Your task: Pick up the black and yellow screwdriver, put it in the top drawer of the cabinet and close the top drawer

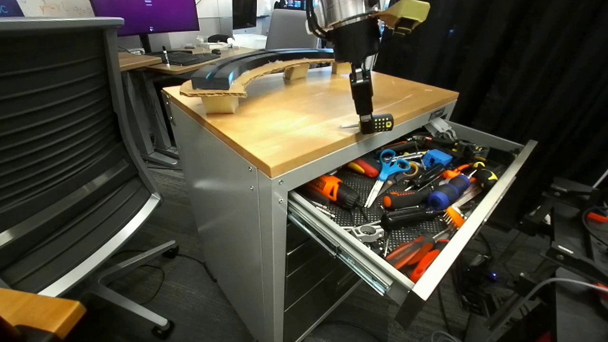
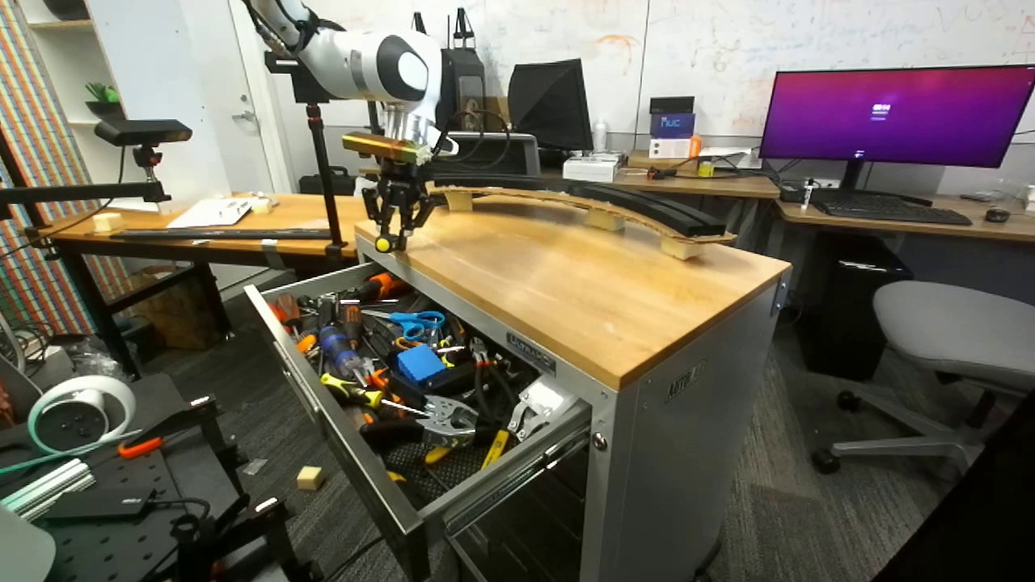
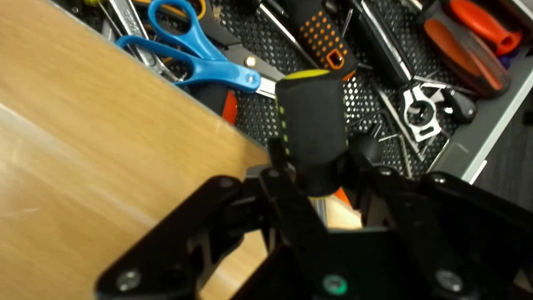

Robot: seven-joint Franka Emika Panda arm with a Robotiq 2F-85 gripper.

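Nearest the camera, at lower left in an exterior view: wooden corner. Behind it, dark-backed chair. Next, rightward, grey cabinet with light wooden top, bearing curved black strip. At the gripper, clasps the black and yellow screwdriver by its handle, with jaws narrowed to that thickness. Points the shaft left over the wooden top near its edge, handle end toward the top drawer, pulled well out; cannot tell about contact with the wood. Inside that drawer, orange-and-black tool, blue scissors, blue-handled tool.
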